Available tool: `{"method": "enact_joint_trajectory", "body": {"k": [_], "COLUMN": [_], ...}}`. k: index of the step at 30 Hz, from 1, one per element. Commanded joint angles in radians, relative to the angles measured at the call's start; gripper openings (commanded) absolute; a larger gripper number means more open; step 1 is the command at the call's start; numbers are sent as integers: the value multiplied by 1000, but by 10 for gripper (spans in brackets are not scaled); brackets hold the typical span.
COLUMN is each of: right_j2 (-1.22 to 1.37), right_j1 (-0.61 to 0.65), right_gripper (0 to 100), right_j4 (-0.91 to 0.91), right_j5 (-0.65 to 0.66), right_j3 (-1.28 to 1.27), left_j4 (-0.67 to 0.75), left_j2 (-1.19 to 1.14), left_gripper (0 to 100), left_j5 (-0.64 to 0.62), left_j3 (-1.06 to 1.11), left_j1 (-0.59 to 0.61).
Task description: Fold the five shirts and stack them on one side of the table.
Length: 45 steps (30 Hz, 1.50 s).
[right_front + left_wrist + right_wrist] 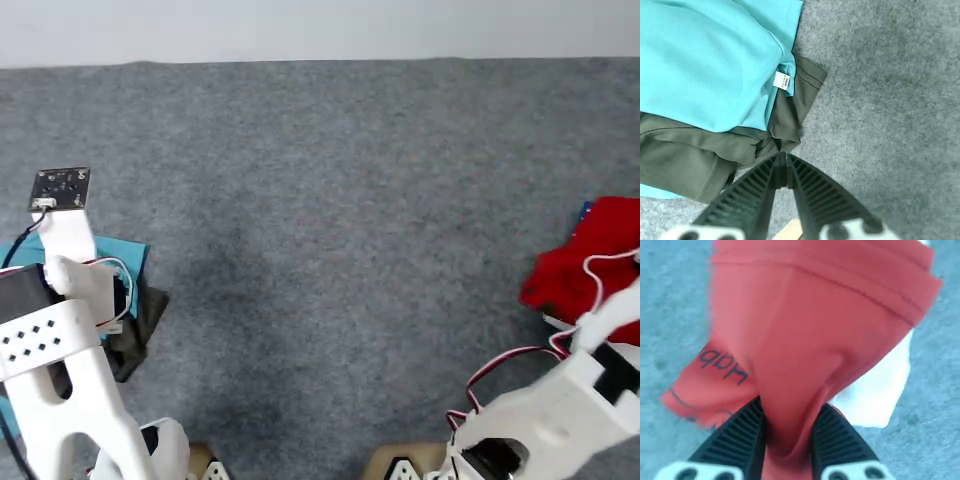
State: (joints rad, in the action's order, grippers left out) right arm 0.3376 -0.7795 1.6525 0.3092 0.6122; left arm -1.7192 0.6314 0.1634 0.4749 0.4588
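My right pincer (789, 410) is clamped narrow on a thick gather of the red shirt (805, 330), the cloth bulging up between the ribbed black jaws. The shirt sits at the right edge of the worktop (330, 200), bunched into a heap, so I can read no clear long axis from it. A hemmed, stitched edge runs across the far side of the bundle and some dark print curls along one flank. Under it lies a white shirt (885, 390), one corner poking out beside the red.

What the next move turns on, as I judge it: the bare middle of the worktop lies to the left of that heap, and the stack sits at the right edge, under the red shirt. The right arm is much the nearer and already has hold, so it has only to lay the red shirt down on the white one.

My left pincer (784, 162) has its jaws pressed together, tips touching, right at the edge of the olive shirt (675, 165). I cannot tell whether any cloth is nipped between them. The teal shirt (705, 65) lies folded on top of the olive one, with a small white label (783, 81) at its corner.

The teal is a fine mesh knit, smooth and slightly sheeny; the olive looks heavier, with seamed hems and rumpled folds. The red looks soft and limp, likely to slump. The worktop is grey and felt-like, probably grippy under dragged cloth.
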Motion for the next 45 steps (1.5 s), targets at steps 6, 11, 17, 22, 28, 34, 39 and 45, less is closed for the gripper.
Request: {"method": "enact_joint_trajectory", "body": {"k": [6, 11, 17, 22, 28, 34, 39, 45], "right_j2": [50, 111, 143, 136, 59, -47, -42, 81], "right_j1": [-77, -120, -148, -142, -130, -31, 12, 47], "right_gripper": [10, 10, 15, 119, 325, 328, 226, 17], "right_j4": [-105, -174, -226, -219, -104, 131, 134, 91], "right_j5": [87, 117, 187, 218, 129, 141, 137, 138], "right_j3": [12, 12, 14, 14, 69, 78, 38, 32], "left_j4": [-11, -11, -11, -11, -11, -11, -11, -12], "left_j2": [21, 18, 17, 17, 17, 17, 18, 18], "left_gripper": [6, 6, 6, 6, 6, 6, 6, 6], "left_j5": [2, 2, 2, 2, 2, 2, 2, 2], "left_j3": [-31, -31, -30, -30, -30, -30, -30, -30], "left_j1": [-3, -3, -3, -3, -3, -3, 0, 0]}}
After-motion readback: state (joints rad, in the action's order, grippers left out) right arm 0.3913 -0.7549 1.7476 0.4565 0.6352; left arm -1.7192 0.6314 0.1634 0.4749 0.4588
